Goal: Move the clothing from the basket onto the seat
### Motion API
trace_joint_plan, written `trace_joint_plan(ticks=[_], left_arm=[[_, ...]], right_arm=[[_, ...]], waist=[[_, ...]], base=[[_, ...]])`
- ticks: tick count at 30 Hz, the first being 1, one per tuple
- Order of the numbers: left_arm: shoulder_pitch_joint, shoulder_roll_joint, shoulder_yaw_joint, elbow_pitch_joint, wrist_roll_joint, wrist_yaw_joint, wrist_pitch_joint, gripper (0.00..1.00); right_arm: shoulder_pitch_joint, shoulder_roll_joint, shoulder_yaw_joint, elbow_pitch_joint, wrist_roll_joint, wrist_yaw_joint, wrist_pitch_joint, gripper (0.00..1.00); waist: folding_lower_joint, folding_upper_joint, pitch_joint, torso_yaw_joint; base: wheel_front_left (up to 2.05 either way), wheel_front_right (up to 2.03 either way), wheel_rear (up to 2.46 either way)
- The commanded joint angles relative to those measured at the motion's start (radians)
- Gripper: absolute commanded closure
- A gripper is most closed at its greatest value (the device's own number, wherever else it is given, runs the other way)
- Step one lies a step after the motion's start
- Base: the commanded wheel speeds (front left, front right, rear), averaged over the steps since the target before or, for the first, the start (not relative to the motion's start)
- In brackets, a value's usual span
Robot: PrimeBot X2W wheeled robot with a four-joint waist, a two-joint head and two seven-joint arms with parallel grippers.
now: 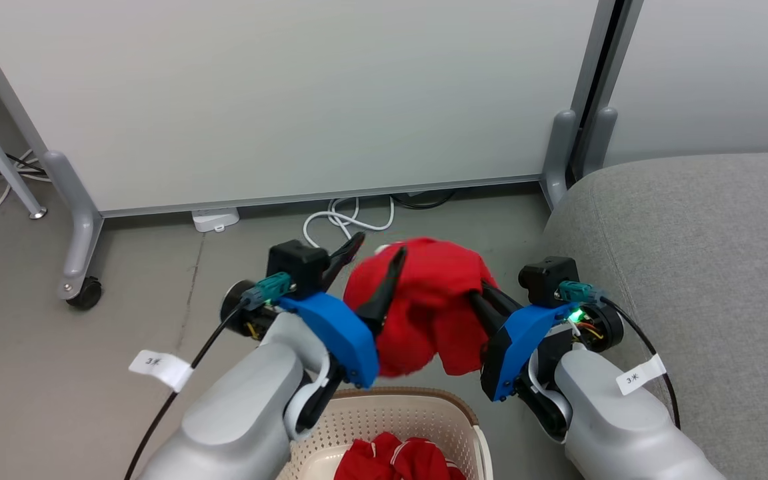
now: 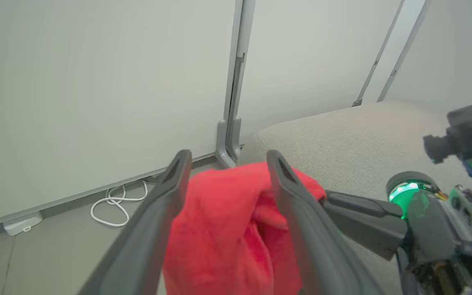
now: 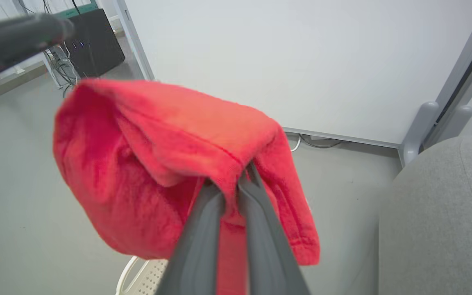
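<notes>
A bunched piece of red clothing (image 1: pixel 431 307) hangs in the air above the basket (image 1: pixel 411 398), a cream perforated one at the bottom edge with more red clothing (image 1: pixel 397 460) inside. My right gripper (image 1: pixel 481 291) is shut on the hanging piece's right edge; in the right wrist view its fingers (image 3: pixel 236 184) pinch a fold of the clothing (image 3: pixel 158 164). My left gripper (image 1: pixel 380 245) is open, jaws wide apart, with the fabric (image 2: pixel 219 225) loose between its fingers (image 2: pixel 170 184). To the right lies the grey seat (image 1: pixel 691 253), also in the wrist views (image 2: pixel 342 135) (image 3: pixel 436 225).
White partition panels (image 1: pixel 291 100) on grey feet stand behind, one foot on a caster (image 1: pixel 84 293). A coiled white cable (image 1: pixel 344 223) and a white power block (image 1: pixel 215 219) lie on the floor by the panel. Grey floor spreads to the left.
</notes>
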Motion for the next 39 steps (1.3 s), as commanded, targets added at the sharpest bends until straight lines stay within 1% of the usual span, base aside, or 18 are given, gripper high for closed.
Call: trace_joint_plan(ticks=[1, 7, 10, 14, 18, 20, 24, 30, 34, 39], left_arm=[[0.028, 0.024, 0.012, -0.007, -0.009, 0.010, -0.016, 0.00], [0.115, 0.103, 0.051, -0.058, -0.015, 0.034, -0.067, 0.00], [0.160, 0.139, 0.081, -0.103, -0.005, 0.051, -0.087, 0.00], [0.233, 0.178, 0.132, -0.182, 0.017, 0.072, -0.097, 0.00], [0.317, 0.202, 0.206, -0.285, 0.071, 0.087, -0.097, 0.00], [0.356, 0.205, 0.242, -0.327, 0.098, 0.087, -0.097, 0.00], [0.424, 0.193, 0.302, -0.384, 0.136, 0.086, -0.097, 0.00], [0.474, 0.175, 0.351, -0.409, 0.189, 0.067, -0.097, 0.00], [0.485, 0.161, 0.371, -0.412, 0.215, 0.056, -0.097, 0.00], [0.495, 0.141, 0.386, -0.413, 0.242, 0.042, -0.097, 0.00]], right_arm=[[-0.022, -0.003, 0.004, 0.004, 0.004, 0.000, -0.007, 1.00], [-0.030, -0.003, 0.005, 0.014, 0.001, 0.000, -0.017, 1.00], [-0.033, -0.003, 0.001, 0.010, -0.003, 0.000, -0.024, 1.00], [-0.038, -0.003, -0.005, -0.010, -0.012, 0.000, -0.035, 1.00], [-0.047, -0.004, -0.005, -0.040, -0.031, 0.000, -0.041, 1.00], [-0.048, -0.003, -0.012, -0.052, -0.044, 0.000, -0.042, 1.00], [-0.038, -0.004, -0.038, -0.085, -0.069, 0.000, -0.047, 1.00], [0.001, -0.016, -0.096, -0.137, -0.103, 0.000, -0.048, 1.00], [0.028, -0.033, -0.149, -0.166, -0.129, 0.000, -0.041, 1.00], [0.063, -0.046, -0.216, -0.212, -0.163, 0.000, -0.026, 1.00]], waist=[[0.0000, -0.0001, 0.001, -0.002], [0.0000, -0.0001, 0.006, -0.014], [0.0000, -0.0001, 0.011, -0.032], [0.0000, -0.0001, 0.021, -0.080], [0.0000, -0.0001, 0.035, -0.157], [0.0000, -0.0001, 0.040, -0.201], [0.0000, -0.0001, 0.050, -0.293], [0.0000, -0.0001, 0.069, -0.416], [0.0000, -0.0001, 0.080, -0.482], [0.0000, -0.0001, 0.092, -0.541]], base=[[0.00, 0.00, 0.00], [0.00, 0.00, 0.00], [0.00, 0.00, 0.00], [0.00, 0.00, 0.00], [0.00, 0.00, 0.00], [0.00, 0.00, 0.00], [0.00, 0.00, 0.00], [0.00, 0.00, 0.00], [0.00, 0.00, 0.00], [0.00, 0.00, 0.00]])
